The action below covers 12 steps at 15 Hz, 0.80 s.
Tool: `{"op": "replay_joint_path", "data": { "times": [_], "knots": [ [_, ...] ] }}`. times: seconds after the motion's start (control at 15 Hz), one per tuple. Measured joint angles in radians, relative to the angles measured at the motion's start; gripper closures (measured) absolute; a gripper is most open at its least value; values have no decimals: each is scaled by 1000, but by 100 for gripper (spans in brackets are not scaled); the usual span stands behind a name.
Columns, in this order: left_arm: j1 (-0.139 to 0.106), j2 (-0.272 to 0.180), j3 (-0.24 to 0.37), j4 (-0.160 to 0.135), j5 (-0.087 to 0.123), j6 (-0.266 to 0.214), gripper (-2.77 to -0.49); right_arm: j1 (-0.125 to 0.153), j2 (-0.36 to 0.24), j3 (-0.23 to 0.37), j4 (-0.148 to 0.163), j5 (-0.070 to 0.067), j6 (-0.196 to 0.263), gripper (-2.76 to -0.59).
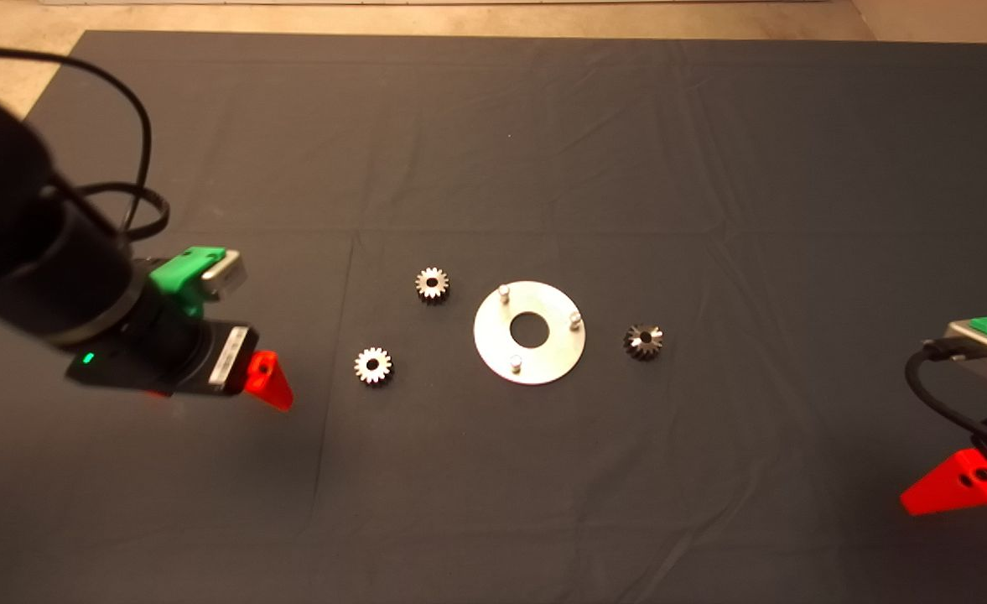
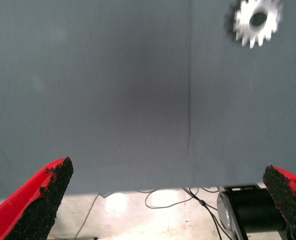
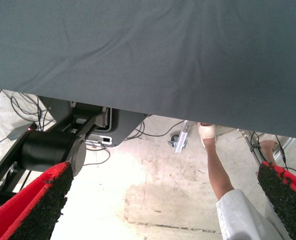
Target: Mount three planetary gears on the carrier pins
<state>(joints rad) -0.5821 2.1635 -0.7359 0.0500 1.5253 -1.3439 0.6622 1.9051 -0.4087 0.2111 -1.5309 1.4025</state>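
currently left end effector (image 1: 271,382) wide open, empty, near silver gear (image 1: 373,366); right end effector (image 1: 958,486) open, parked.

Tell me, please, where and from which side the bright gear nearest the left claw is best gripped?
Grip the nearest bright gear across its toothed rim, coming straight down. It lies flat on the mat with its hole up, so only the rim offers opposing faces. The left claw, open and beside it, looks best placed.

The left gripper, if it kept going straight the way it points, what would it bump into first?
Probably the bare mat: the open left gripper points almost straight down at it, with the nearer bright gear off to the side, though height is unclear.
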Motion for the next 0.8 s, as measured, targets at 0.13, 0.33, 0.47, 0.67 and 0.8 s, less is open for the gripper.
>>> {"op": "replay_joint_path", "data": {
  "times": [0.13,0.33,0.47,0.67,0.8],
  "knots": [
    [13,54,-94,2,0,52,-276,0,0,0,0,0,0,-275],
    [41,161,-212,5,1,120,-276,0,-2,0,0,0,0,-275],
    [59,247,-299,6,-1,159,-276,0,-2,0,0,0,0,-275],
    [94,318,-400,5,-6,207,-276,0,-5,0,0,-1,0,-275],
    [145,344,-464,6,-9,256,-276,0,-5,2,1,0,0,-275]
  ]
}}
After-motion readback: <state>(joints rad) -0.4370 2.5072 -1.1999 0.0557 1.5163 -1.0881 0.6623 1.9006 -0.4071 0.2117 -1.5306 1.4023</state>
